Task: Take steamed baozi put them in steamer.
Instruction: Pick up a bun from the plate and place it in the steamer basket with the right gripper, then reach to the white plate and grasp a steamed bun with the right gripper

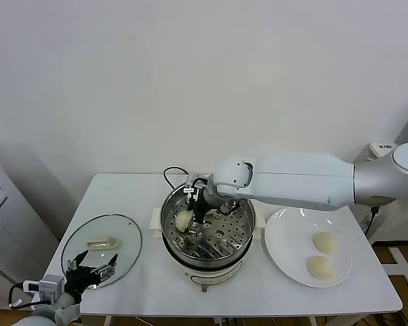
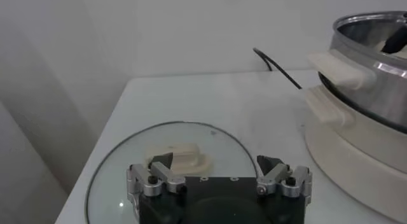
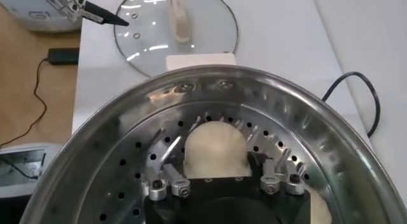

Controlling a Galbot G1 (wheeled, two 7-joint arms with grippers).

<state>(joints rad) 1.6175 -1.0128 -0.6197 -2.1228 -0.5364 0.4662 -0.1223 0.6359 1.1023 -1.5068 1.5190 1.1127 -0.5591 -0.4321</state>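
A: Nearest you, at the bench's front left corner, sits the left gripper (image 1: 90, 270), jaws spread wide and holding nothing, over the near edge of the round glass lid with its cream handle (image 1: 102, 247). It is parked there.

B: And your right gripper (image 3: 224, 181)?

A: You have it down inside the round shiny steel steamer (image 1: 208, 239), which stands mid-bench on its white electric base. From the right wrist view, its jaws stand apart on either side of 1 smooth cream-white steamed baozi (image 3: 215, 152) lying on the perforated tray. The fingers (image 3: 166, 181) flank the bun rather than pinch it; you cannot tell whether they still touch the dough.

B: Where are the rest of the buns?

A: You can see 2 more baozi (image 1: 325, 242) on the flat white plate (image 1: 285, 238) to the steamer's right, 1 behind the other, close together. A black cord (image 1: 171, 175) loops behind the steamer on the white bench (image 1: 122, 197).
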